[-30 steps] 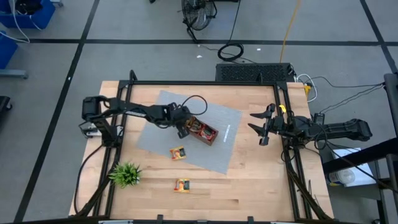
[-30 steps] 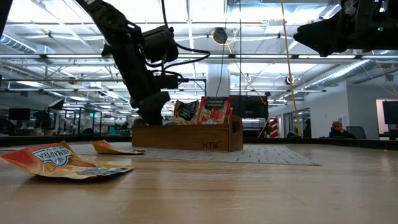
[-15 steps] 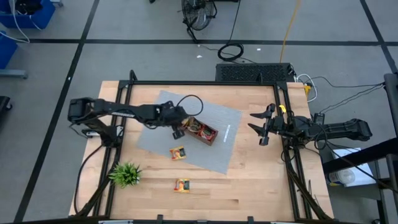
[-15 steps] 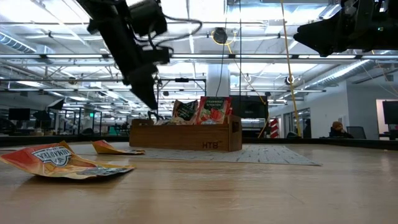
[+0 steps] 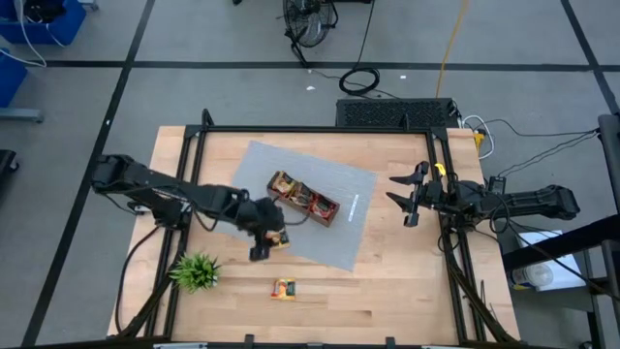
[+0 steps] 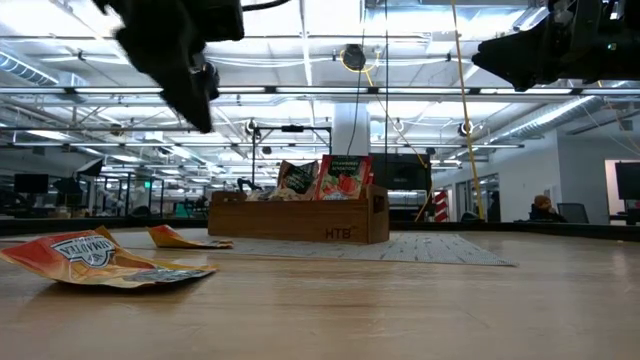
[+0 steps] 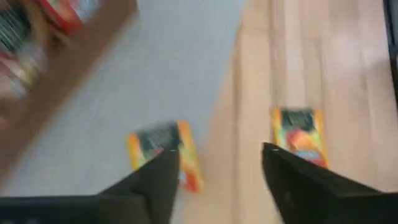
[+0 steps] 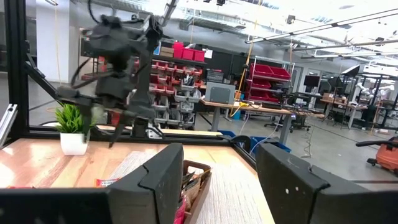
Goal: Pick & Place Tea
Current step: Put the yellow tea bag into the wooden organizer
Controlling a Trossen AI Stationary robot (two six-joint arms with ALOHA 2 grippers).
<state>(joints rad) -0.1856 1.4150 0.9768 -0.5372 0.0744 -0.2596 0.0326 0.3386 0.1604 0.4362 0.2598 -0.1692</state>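
Left gripper (image 5: 262,244), fingers apart and apparently empty, above a tea sachet (image 5: 279,237); right gripper (image 5: 407,199) waits open.

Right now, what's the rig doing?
It is sorting tea sachets into the wooden tray on the grey mat. The left gripper hovers open and empty above the loose sachet on the mat, apparently going for it. A second sachet lies on the bare table nearer the front edge. Several sachets stand in the tray already. The right gripper waits open at the table's right side, holding nothing.
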